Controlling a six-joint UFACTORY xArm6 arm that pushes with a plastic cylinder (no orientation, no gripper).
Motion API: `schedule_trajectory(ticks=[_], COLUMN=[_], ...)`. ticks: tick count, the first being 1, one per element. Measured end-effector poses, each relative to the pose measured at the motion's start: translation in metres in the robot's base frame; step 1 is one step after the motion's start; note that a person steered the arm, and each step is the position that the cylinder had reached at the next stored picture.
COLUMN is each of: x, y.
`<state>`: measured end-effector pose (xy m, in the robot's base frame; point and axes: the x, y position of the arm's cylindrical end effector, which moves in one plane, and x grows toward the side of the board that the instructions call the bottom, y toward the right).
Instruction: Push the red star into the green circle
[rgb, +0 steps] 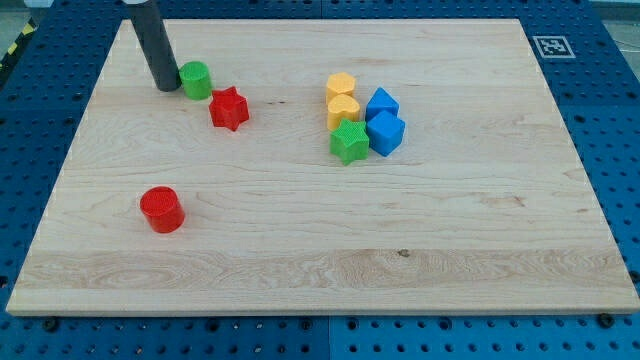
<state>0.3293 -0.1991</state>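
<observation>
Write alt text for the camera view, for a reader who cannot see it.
My tip rests at the green circle's left edge; the red star sits just lower right of the circle, near the wooden board's top left. A red cylinder sits alone at lower left.

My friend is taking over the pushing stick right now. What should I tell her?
My tip sits at the view's top left, right beside the green circle, on its left.
The red star lies just right of and below the green circle, close by; whether they touch is unclear.
Done: star brought near the circle.
Left: probably go round to the star's far side and nudge it up-left against the circle.
Not involved: the red cylinder and the yellow, blue and green cluster.
</observation>
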Motion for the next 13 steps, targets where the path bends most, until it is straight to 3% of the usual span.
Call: schedule_trajectory(ticks=[4, 7, 8, 10, 13], x=[-0.017, 0.011, 0.011, -0.004, -0.006], y=[0.068, 0.078, 0.109, 0.103, 0.149])
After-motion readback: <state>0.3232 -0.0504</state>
